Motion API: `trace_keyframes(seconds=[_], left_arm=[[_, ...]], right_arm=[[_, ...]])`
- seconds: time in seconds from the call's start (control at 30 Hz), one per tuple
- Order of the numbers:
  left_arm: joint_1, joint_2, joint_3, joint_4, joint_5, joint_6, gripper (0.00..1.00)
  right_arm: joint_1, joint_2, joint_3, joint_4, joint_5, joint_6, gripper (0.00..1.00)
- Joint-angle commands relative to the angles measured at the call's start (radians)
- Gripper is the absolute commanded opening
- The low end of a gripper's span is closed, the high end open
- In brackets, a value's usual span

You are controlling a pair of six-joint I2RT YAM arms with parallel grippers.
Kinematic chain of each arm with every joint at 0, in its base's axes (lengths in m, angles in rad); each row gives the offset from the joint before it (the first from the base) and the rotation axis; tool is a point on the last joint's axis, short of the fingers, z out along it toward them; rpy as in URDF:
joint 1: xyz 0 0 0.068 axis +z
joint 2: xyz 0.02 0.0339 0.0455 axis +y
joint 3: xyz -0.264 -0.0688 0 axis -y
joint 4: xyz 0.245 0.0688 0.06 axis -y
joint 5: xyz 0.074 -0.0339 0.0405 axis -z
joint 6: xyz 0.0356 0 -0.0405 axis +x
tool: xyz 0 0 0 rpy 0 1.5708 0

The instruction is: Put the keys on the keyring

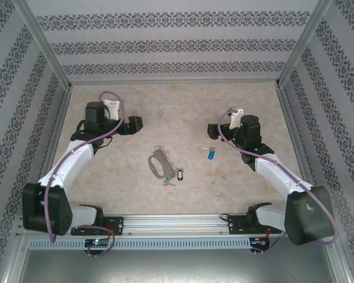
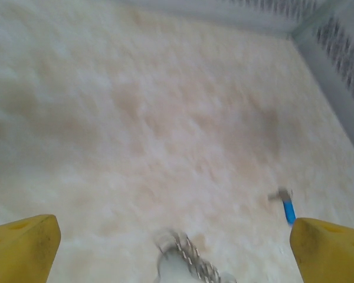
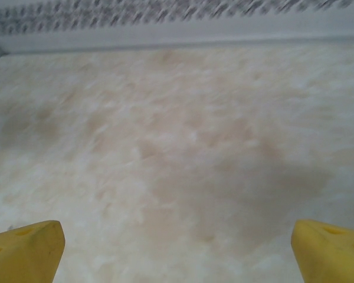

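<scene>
Key (image 1: pixel 210 154): blue-headed, loose and flat on the table (image 1: pixel 165 106). It lies near my right pincer (image 1: pixel 211 130), on the side toward the bases.
Keyring (image 1: pixel 158 165): grey loop lying flat, between my pincers and nearer the bases. It is closer to my left pincer (image 1: pixel 135 124). Small keys and a black tag (image 1: pixel 178 174) trail from it.
Key to keyring: apart, the key off to the loop's right.
Left pincer: jaws wide apart and empty, held above the table. The wrist view shows the loop low between its tips and the key by the right finger.
Right pincer: jaws apart, empty, over bare table.
Why so: I judge both are open and raised because nothing is gripped yet. Left suits steadying the loop, right fetching the key.
</scene>
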Motion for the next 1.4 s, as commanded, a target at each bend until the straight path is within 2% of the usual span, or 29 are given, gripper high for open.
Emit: trace_keyframes(seconds=[0.0,0.07,0.13,0.4,0.43,0.73,0.83,1.03,1.23,1.37], left_arm=[[-0.097,0.086,0.086,-0.204,0.033,0.026,0.99],[-0.158,0.147,0.143,-0.279,-0.023,0.045,0.98],[-0.197,0.195,0.174,-0.321,-0.064,0.041,0.93],[-0.257,0.32,0.182,-0.332,-0.155,0.001,0.56],[-0.259,0.33,0.184,-0.328,-0.161,-0.003,0.53],[-0.243,0.443,0.266,-0.333,-0.202,0.049,0.5],[-0.22,0.491,0.302,-0.342,-0.188,0.082,0.45],[-0.219,0.553,0.346,-0.405,-0.226,0.144,0.39],[-0.223,0.577,0.333,-0.397,-0.215,0.165,0.38],[-0.225,0.578,0.318,-0.381,-0.203,0.176,0.45]], right_arm=[[0.011,0.027,0.031,-0.07,-0.077,0.049,0.98],[0.011,0.048,0.034,-0.093,-0.084,0.059,0.98],[0.01,0.068,0.038,-0.11,-0.109,0.056,0.98],[0.02,0.056,0.033,-0.153,-0.128,0.037,0.98],[0.02,0.056,0.036,-0.163,-0.124,0.033,0.98],[0.032,0.088,0.058,-0.157,-0.163,0.023,0.98],[0.041,0.092,0.068,-0.158,-0.179,0.012,0.98],[0.044,0.086,0.068,-0.158,-0.186,-0.006,0.98],[0.046,0.113,0.098,-0.157,-0.205,-0.011,0.98],[0.045,0.119,0.11,-0.155,-0.207,-0.013,0.98]])
